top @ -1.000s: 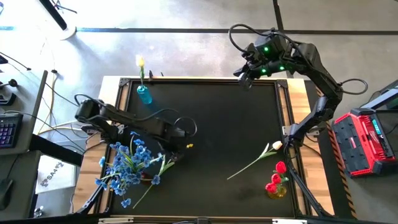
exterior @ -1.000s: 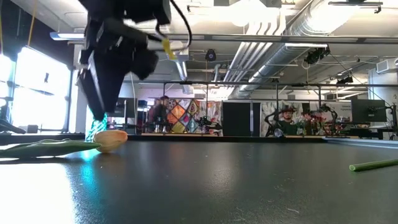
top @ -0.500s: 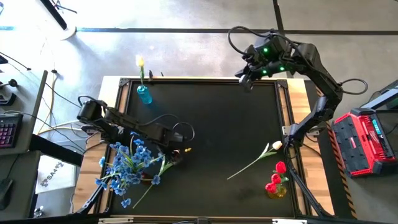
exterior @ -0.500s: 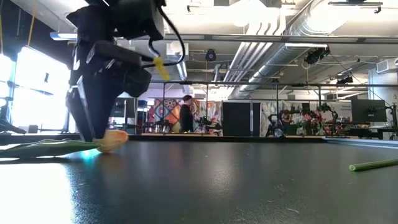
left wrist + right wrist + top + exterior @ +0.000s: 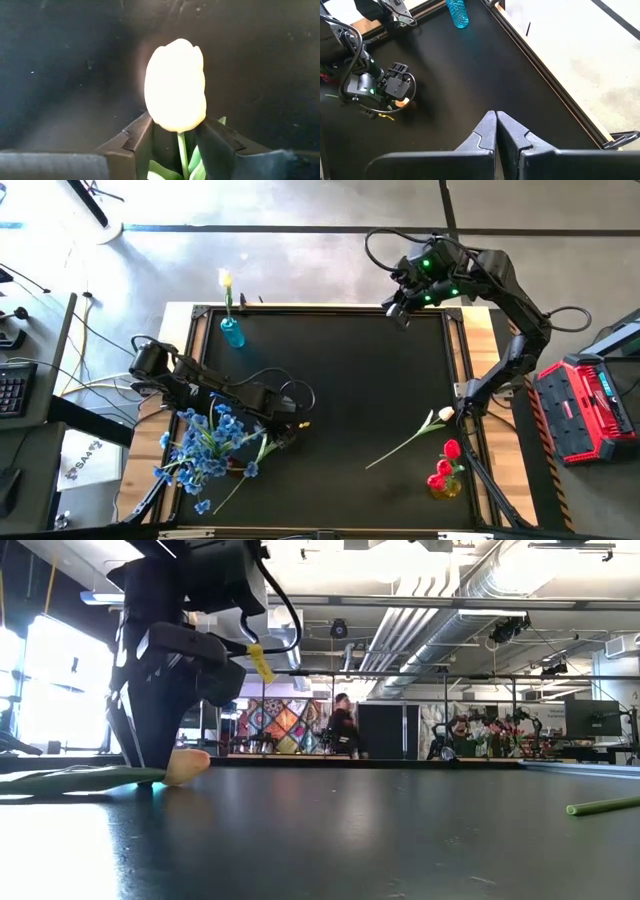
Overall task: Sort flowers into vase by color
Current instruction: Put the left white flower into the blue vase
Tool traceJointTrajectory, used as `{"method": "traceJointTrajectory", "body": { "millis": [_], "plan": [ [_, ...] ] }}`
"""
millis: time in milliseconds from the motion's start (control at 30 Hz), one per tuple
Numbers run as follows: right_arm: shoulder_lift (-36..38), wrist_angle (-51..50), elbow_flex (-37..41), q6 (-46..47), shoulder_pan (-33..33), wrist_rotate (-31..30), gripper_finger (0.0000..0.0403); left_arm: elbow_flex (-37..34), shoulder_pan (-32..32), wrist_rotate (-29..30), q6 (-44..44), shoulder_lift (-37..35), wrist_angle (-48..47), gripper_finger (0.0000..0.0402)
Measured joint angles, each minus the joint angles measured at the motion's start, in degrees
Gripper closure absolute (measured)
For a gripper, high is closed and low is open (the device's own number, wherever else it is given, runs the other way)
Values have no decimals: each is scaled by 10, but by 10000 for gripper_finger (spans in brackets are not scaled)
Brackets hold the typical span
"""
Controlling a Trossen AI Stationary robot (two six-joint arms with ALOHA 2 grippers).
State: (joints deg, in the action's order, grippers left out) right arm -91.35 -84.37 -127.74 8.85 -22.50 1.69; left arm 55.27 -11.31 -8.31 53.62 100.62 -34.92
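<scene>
Lower now, left gripper (image 5: 178,145) down over the cream tulip (image 5: 175,85) on the black table (image 5: 360,380), fingers narrowed around its stem.
We see the bloom just ahead of the fingertips, stem running between them; contact we can't confirm. Right gripper (image 5: 496,131) hangs clenched empty above the table's far edge. Blue vase (image 5: 231,332) holds one cream flower, blue sprays (image 5: 205,450) sit beside the left arm, red tulips (image 5: 444,465) in a vase near the right. Room behind: a person (image 5: 343,730) walking.

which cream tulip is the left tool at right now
The cream tulip lying by the blue blossoms, its stem between the left tool fingers. The other loose one lies far right, and a third stands in the blue vase.
</scene>
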Motion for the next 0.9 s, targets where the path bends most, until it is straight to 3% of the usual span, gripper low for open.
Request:
{"method": "traceJointTrajectory", "body": {
  "millis": [333,700,900],
  "plan": [
    [0,-2,0,-1,0,0,402,3,0,1,-2,-10,0,391],
    [0,3,0,-3,0,0,402,3,9,-32,3,-59,9,395],
    [0,16,0,-3,0,0,402,3,38,-7,-12,-132,108,396]
  ]
}}
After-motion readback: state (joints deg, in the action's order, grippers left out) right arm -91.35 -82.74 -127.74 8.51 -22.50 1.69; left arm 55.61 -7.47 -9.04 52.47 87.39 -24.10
